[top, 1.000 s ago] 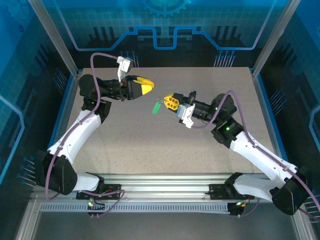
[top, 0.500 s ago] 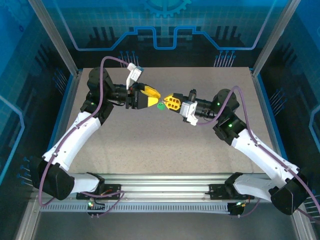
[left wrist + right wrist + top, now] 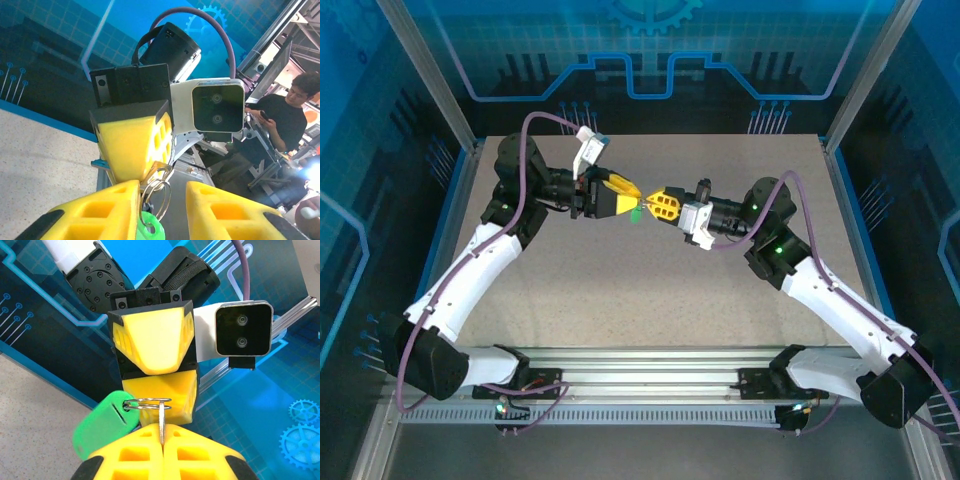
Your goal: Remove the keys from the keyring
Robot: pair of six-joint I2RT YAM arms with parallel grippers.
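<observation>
The two arms meet in the upper middle of the top view, and I think the job now is getting a second hold so the key can come off. The yellow-fingered right gripper [image 3: 162, 437] is squeezed tight on the stem of the tiny grey metal key [image 3: 161, 426], low in its own view, and the flat bright-green plastic tag [image 3: 102, 427] hangs at lower left from a thin silver wire ring [image 3: 150, 404]. The yellow-fingered left gripper [image 3: 163, 195] has its fingers a little apart with ring and tag in the gap, so next it should pinch the tag and pull gently.

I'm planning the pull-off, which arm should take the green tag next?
Left. The left claw stands open astride the ring by the green tag; the right claw is shut on the key.
</observation>
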